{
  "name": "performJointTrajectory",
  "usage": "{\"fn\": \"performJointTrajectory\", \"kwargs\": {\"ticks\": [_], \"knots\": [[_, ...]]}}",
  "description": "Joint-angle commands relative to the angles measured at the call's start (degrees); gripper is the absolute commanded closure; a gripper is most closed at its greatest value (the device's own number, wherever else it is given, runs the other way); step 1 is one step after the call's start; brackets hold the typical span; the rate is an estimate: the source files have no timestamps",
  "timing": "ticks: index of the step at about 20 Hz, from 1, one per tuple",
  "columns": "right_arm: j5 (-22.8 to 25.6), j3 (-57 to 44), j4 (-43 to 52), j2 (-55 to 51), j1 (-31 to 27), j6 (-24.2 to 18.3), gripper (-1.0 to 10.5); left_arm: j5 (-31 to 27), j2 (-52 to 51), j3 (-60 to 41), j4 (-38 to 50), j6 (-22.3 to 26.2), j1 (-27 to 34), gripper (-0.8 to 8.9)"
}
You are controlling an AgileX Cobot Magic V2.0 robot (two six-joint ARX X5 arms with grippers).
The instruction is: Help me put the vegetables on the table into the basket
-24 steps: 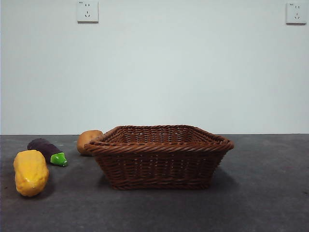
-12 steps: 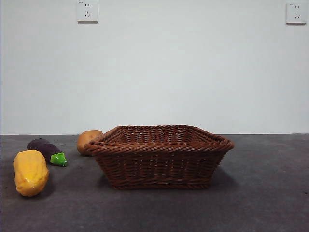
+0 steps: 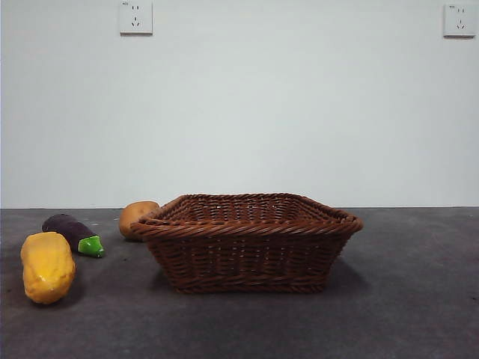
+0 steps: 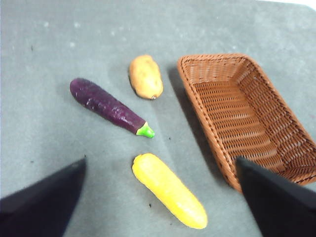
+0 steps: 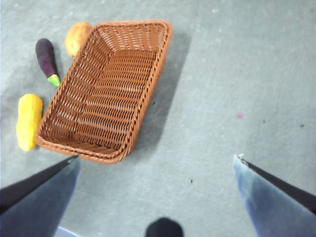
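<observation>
The brown wicker basket (image 3: 247, 241) stands empty in the middle of the dark grey table (image 3: 404, 299). To its left lie the yellow corn cob (image 3: 47, 266), the purple eggplant (image 3: 72, 233) with its green cap, and the tan potato (image 3: 137, 217) right by the basket's far corner. In the left wrist view the corn cob (image 4: 169, 190), eggplant (image 4: 107, 105), potato (image 4: 146, 77) and basket (image 4: 247, 116) lie below my open left gripper (image 4: 160, 202), which hangs high above the corn. My right gripper (image 5: 155, 190) is open and empty, high above the table beside the basket (image 5: 106, 89).
A white wall with two sockets (image 3: 135, 17) rises behind the table. Bare table stretches to the right of the basket (image 5: 237, 84). Neither arm shows in the front view.
</observation>
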Motion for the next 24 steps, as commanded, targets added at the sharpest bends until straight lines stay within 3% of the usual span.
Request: {"fn": "performJointTrajectory", "kwargs": {"ticks": [1,4,7,14,20,24], "knots": [[-0.5,0.3,0.9,1.7,0.0,0.0,4.0,0.2,0.7,0.4,0.7,0.2,0.1,1.84],[-3.9,0.4,4.6,4.9,0.5,2.0,4.1,0.2,2.0,0.4,1.9,0.2,0.1,1.84],[-4.0,1.9,10.9,11.1,4.2,4.5,4.1,0.2,3.3,0.4,3.3,0.2,0.1,1.84],[6.5,15.2,13.9,35.1,16.8,5.8,4.1,0.2,5.4,0.4,3.5,0.2,0.1,1.84],[9.4,25.8,13.7,53.6,21.3,7.3,4.1,0.2,6.2,0.4,3.5,0.2,0.1,1.84],[10.8,26.4,14.3,60.7,23.1,7.5,4.1,0.2,6.2,0.4,3.5,0.2,0.1,1.84]]}}
